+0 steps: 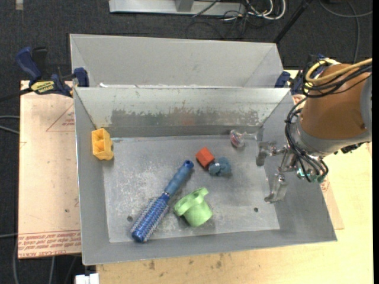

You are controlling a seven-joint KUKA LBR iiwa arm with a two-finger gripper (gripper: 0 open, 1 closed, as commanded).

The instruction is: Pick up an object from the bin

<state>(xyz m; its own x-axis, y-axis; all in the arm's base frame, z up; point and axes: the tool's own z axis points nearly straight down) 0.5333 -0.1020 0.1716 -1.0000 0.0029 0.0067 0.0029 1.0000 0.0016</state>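
Observation:
My gripper point(267, 174) hangs over the right side of the bin, just above the floor, open with nothing between its fingers. To its left lie a small blue-grey lump point(221, 168) and a red block point(204, 157) touching each other. A small clear, pinkish thing point(237, 138) sits by the back wall, up and left of the gripper. All three lie apart from the fingers.
A blue hairbrush point(159, 204) lies slantwise in the front left, with a light green plastic piece point(194, 207) beside its handle. A yellow block point(102, 144) rests against the left wall. The arm comes in over the right rim.

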